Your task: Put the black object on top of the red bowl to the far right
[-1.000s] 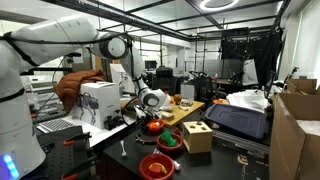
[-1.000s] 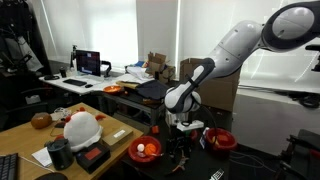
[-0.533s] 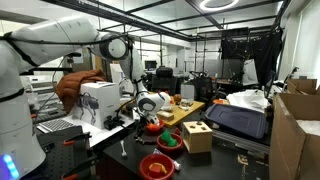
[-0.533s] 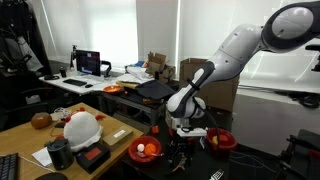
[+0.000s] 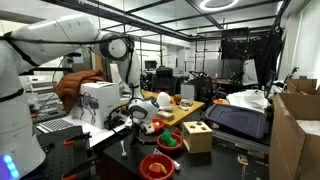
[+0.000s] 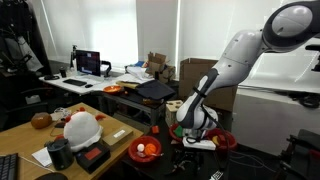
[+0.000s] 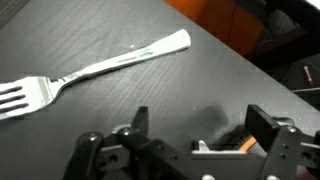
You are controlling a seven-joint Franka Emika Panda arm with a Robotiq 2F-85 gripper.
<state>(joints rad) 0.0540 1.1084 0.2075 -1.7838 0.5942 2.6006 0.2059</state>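
My gripper is open, its two dark fingers standing wide apart over the black tabletop with a black and orange thing partly between them. In both exterior views it hangs low over the table. A red bowl sits just to its right, and another red bowl with small items in it sits to its left. Several red bowls also show beside the gripper from the opposite side. A silver fork lies ahead of the fingers. I cannot clearly make out the black object in any view.
A wooden block with holes stands by the bowls. A white helmet-like thing and a black cup sit on the wooden desk. A white box, a dark case and cardboard boxes surround the table.
The arm has dropped lower and swung sideways over the table, closer to the fork. The jaws stayed open.
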